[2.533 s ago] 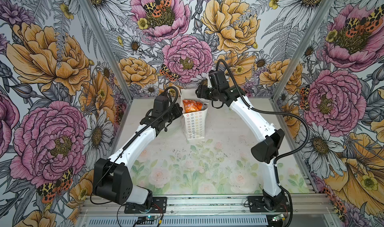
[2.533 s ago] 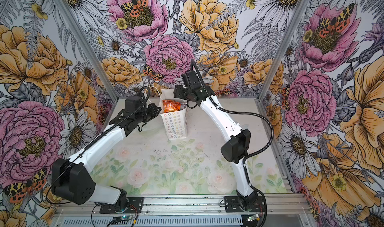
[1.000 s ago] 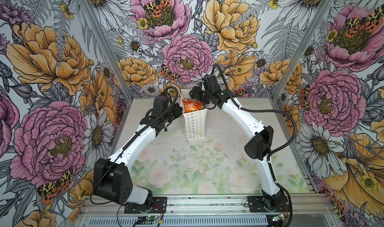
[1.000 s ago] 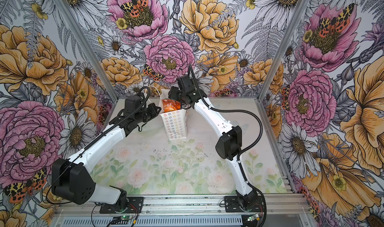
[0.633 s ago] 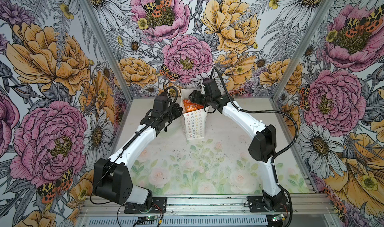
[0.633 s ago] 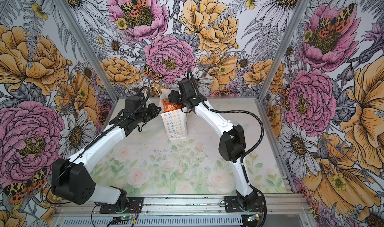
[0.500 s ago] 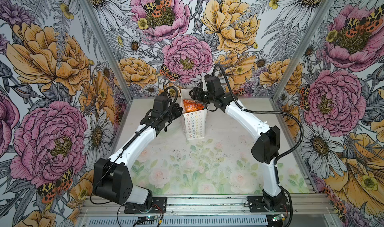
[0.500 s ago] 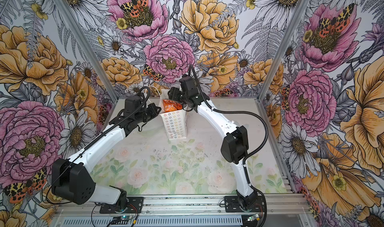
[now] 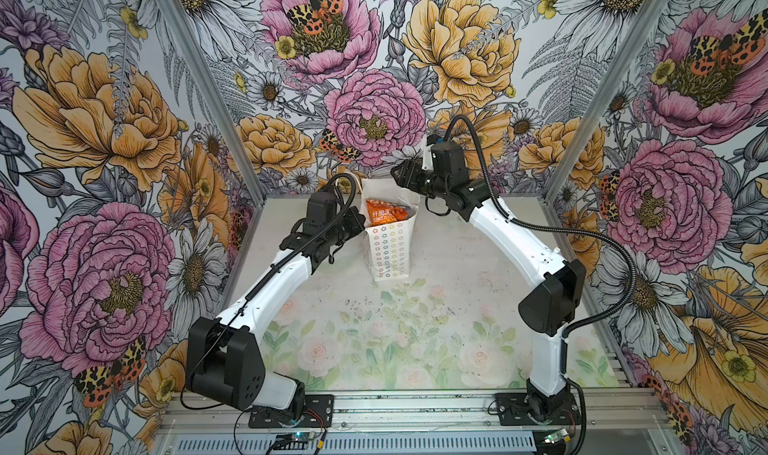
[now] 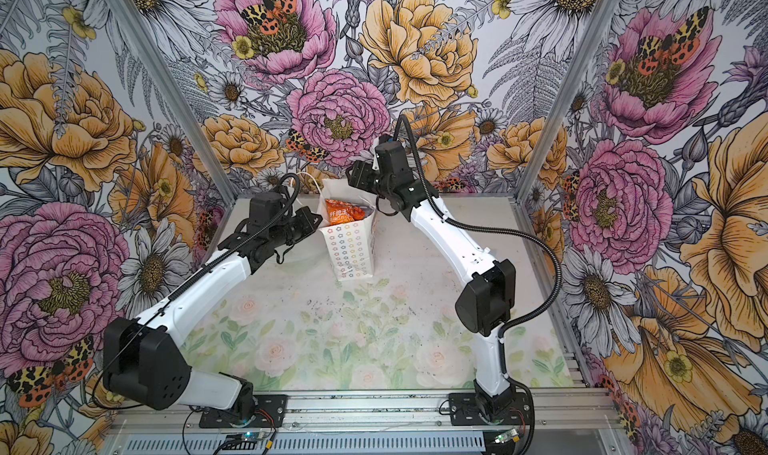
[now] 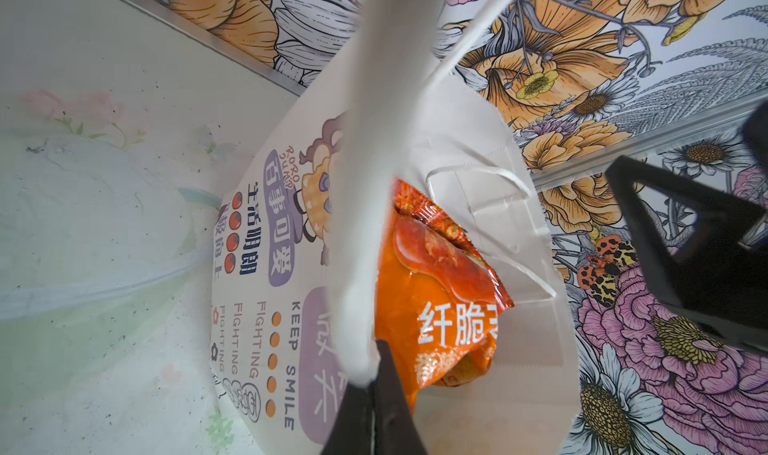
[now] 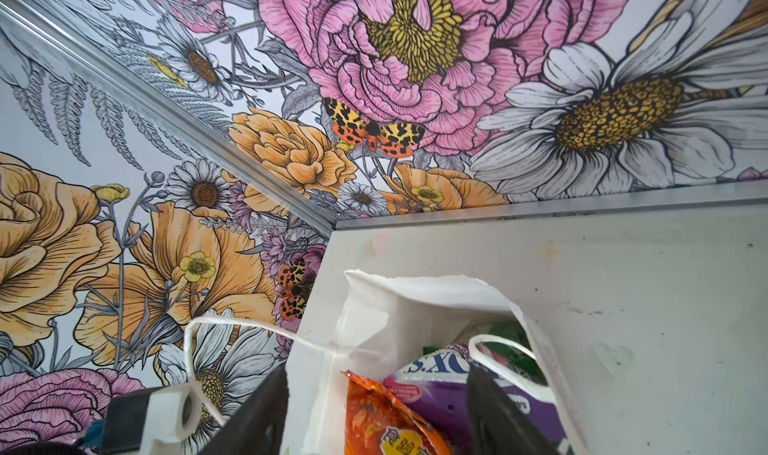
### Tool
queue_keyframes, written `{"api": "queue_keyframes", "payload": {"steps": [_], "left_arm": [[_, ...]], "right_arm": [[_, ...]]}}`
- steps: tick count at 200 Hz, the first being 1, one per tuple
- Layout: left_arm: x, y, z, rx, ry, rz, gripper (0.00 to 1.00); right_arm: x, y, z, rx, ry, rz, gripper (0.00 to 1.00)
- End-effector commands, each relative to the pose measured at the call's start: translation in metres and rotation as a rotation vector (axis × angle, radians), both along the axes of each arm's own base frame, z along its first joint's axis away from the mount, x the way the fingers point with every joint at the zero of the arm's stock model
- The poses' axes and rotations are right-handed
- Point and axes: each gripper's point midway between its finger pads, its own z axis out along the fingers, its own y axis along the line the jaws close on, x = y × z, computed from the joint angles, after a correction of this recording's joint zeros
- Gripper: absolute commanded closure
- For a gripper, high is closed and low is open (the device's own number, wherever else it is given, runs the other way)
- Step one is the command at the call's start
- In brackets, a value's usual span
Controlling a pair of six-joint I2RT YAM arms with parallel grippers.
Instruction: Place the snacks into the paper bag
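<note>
While left fingers (image 11: 374, 407) pinch paper bag (image 9: 388, 253) and right fingers (image 12: 257, 415) gape empty, floral walls (image 9: 374, 112), pale tabletop (image 9: 374, 328).

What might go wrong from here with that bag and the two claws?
1. The orange packet sits inside the mouth of the paper bag; a jolt might spill it out.
2. The left gripper is shut on the rim; a tug could tip or tear the bag.
3. A string handle loops beside the open right gripper; it might snag when that arm moves.

snacks (image 9: 384, 215) inside paper bag (image 9: 390, 251), rear of table (image 9: 415, 320)
</note>
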Motion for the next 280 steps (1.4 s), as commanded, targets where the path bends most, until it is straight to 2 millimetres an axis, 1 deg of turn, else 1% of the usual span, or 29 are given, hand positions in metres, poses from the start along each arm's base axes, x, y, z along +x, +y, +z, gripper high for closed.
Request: {"api": "queue_keyframes", "payload": {"steps": [1,21,64,120,125,187,243,256,280], "left_arm": [[-0.003,0.001,-0.009,0.01,0.022,-0.011,1.0],[-0.003,0.001,-0.01,0.01,0.024,-0.011,1.0],[-0.004,0.002,-0.007,0.01,0.017,-0.009,1.0],[-0.003,-0.001,-0.008,0.011,0.019,-0.014,1.0],[-0.004,-0.003,-0.007,0.011,0.017,-0.02,1.0],[-0.004,-0.004,-0.007,0.01,0.017,-0.02,1.0],[-0.006,-0.006,-0.003,0.008,0.007,-0.026,1.0],[-0.005,-0.003,-0.002,0.009,0.004,-0.019,1.0],[-0.007,-0.005,-0.001,0.01,0.002,-0.023,1.0]], "right_arm": [[-0.006,0.005,-0.015,0.006,0.056,0.002,0.36],[-0.01,0.008,-0.025,0.002,0.084,0.011,0.36],[-0.014,0.008,-0.037,-0.008,0.115,0.008,0.36],[-0.011,0.013,-0.053,-0.008,0.163,-0.002,0.36],[-0.01,0.013,-0.054,-0.01,0.165,-0.004,0.36],[-0.013,0.016,-0.053,-0.033,0.166,0.001,0.36],[-0.004,0.019,-0.065,-0.048,0.212,-0.024,0.36],[-0.003,0.018,-0.068,-0.053,0.225,-0.031,0.36],[-0.003,0.014,-0.07,-0.066,0.245,-0.05,0.36]]}}
